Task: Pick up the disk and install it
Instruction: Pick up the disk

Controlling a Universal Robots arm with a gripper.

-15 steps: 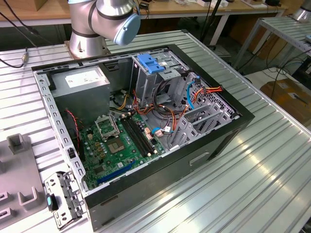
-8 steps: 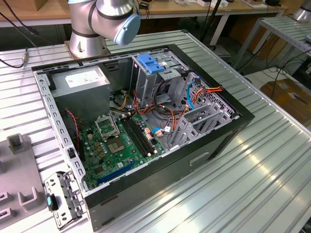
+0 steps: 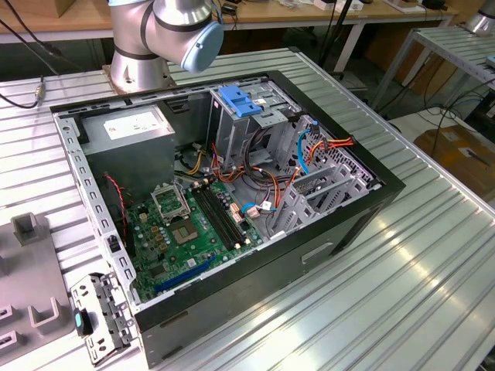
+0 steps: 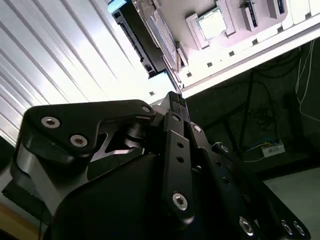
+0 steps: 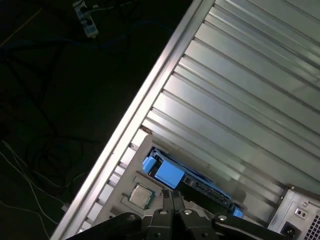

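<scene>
The disk, a flat dark drive with bright blue rails, lies in a grey fixture tray near the table's edge. In the second wrist view the disk shows as a dark slab with a blue end. My gripper hangs above it, apart from it, with its black fingers pressed together and nothing between them. The gripper points toward the same tray in the second wrist view.
An open computer case lies on the ribbed metal table, with a motherboard and a tall grey cage topped by a blue latch. The arm's base stands behind it. A processor chip sits beside the disk. Dark floor with cables lies past the table edge.
</scene>
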